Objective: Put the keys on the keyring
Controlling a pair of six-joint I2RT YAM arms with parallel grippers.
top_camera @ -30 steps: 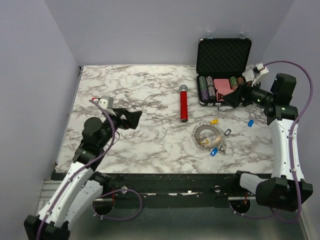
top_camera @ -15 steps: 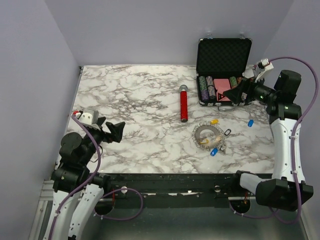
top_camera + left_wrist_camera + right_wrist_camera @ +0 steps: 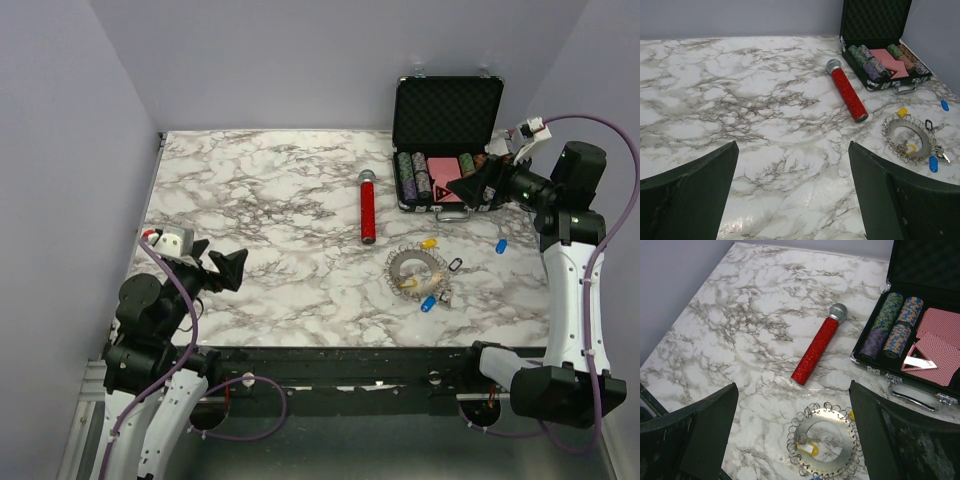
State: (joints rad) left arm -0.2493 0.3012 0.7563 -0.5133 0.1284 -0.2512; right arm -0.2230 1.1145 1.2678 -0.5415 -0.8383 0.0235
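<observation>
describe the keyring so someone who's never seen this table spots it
Start at the open black case at the table's far right. In front of it, right of the red cylinder, lies the keyring: a flat silvery ring fringed with wire loops, far bigger than the coloured keys beside it.

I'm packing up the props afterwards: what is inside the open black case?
The case holds striped poker chips at both ends and red-backed cards between. Anything beneath the cards is covered.

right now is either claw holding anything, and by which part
Nothing is held. The left claw and the right claw are both open and empty; the keyring lies apart from both.
</observation>
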